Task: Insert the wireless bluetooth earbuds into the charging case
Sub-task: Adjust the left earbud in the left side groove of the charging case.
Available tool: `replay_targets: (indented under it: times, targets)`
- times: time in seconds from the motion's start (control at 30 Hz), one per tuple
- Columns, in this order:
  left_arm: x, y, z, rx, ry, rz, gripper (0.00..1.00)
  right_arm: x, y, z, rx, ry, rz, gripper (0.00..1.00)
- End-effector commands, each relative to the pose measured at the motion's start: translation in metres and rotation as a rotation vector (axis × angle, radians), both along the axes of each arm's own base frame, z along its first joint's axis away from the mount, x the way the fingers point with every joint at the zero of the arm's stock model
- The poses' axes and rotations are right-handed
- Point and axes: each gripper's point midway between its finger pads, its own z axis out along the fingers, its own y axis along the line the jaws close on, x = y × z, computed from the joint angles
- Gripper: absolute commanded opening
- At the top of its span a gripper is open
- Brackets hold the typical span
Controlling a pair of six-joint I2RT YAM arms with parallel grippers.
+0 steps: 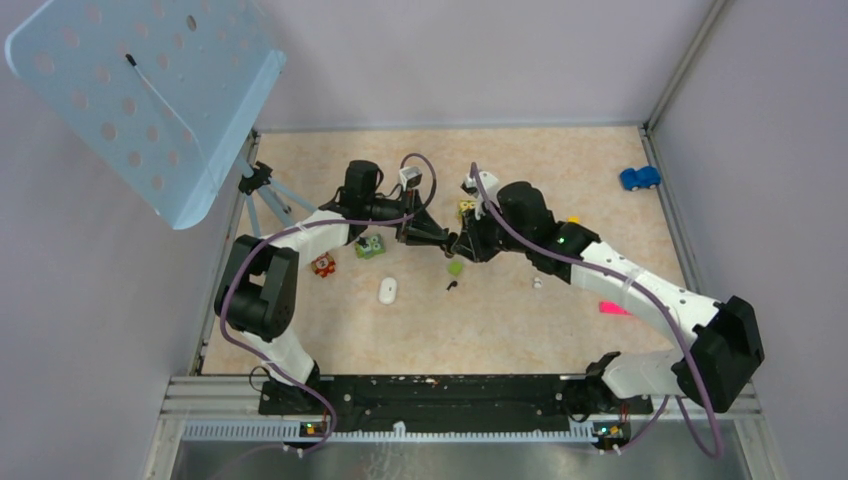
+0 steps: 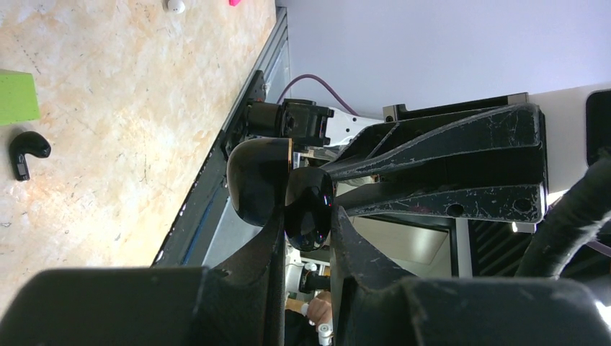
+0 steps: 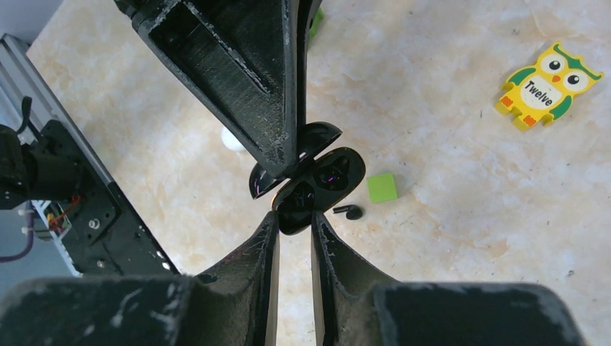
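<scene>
The glossy black charging case (image 3: 328, 175) hangs above the table with its lid open, gripped by my left gripper only. My left gripper (image 2: 308, 216) is shut on the case (image 2: 308, 205), with the lid (image 2: 258, 180) swung out to the left. My right gripper (image 3: 295, 216) is nearly shut at an earbud slot on the case's open side, opposite the left fingers (image 3: 238, 79). In the top view the two grippers (image 1: 440, 238) (image 1: 460, 246) meet tip to tip at mid-table. One black earbud (image 3: 351, 212) (image 2: 25, 150) (image 1: 452, 286) lies on the table beside a green cube (image 3: 382, 187). Whether the case holds an earbud is not visible.
A white oval object (image 1: 387, 290) lies left of the earbud. Toy blocks (image 1: 370, 245) (image 1: 323, 265) lie under the left arm, and an owl block (image 3: 547, 85) is nearby. A blue toy car (image 1: 640, 178) is far right, a pink piece (image 1: 612, 308) by the right arm, and a tripod (image 1: 265, 185) at the left wall.
</scene>
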Motion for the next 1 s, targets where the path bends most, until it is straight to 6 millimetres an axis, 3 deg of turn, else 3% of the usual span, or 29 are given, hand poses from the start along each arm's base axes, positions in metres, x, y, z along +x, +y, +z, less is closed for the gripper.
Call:
replay_targets:
  times: [0.0,0.27,0.63,0.97]
  targets:
    - [-0.010,0.001,0.018,-0.043,-0.065,-0.042,0.00,0.005,0.006,0.015,-0.019,-0.092,0.087,0.00]
    - [-0.014,0.002,0.021,-0.055,-0.069,-0.073,0.00,-0.001,-0.003,0.000,-0.126,-0.204,0.211,0.00]
    - [-0.017,0.003,0.027,-0.061,-0.066,-0.096,0.00,-0.008,0.003,0.006,-0.090,-0.286,0.296,0.00]
    - [-0.015,0.003,0.024,-0.054,-0.071,-0.090,0.00,-0.007,-0.007,0.015,-0.072,-0.265,0.207,0.00]
